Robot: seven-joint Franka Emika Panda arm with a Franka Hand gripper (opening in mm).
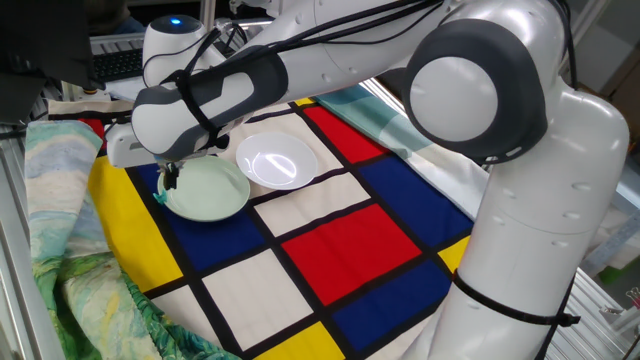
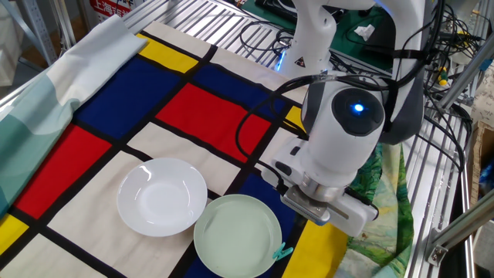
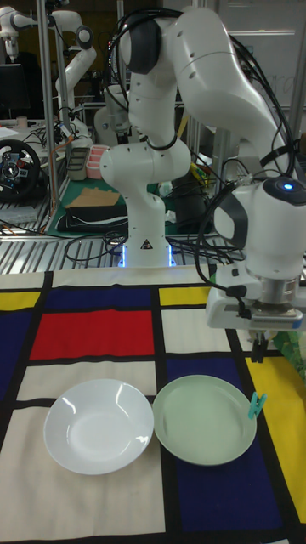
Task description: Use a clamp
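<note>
The clamp (image 3: 254, 405) is a small teal clip sitting on the right rim of the pale green plate (image 3: 204, 421). The one fixed view shows the clamp (image 1: 158, 197) at that plate's (image 1: 205, 190) left edge. In the other fixed view the clamp (image 2: 282, 252) pokes out from the plate's (image 2: 235, 235) near-right rim. My gripper (image 3: 258, 345) hangs just above the clamp, apart from it, fingers fully open and holding nothing. In the one fixed view my gripper (image 1: 168, 180) points down over the plate's left rim. The wrist hides the fingers in the other fixed view.
A white plate (image 3: 93, 425) lies beside the green one, touching or nearly touching it. Both rest on a cloth of red, blue, yellow and white squares (image 1: 340, 235). Crumpled green fabric (image 1: 70, 280) lies at the table's edge by the gripper. The robot base (image 3: 144, 238) stands behind.
</note>
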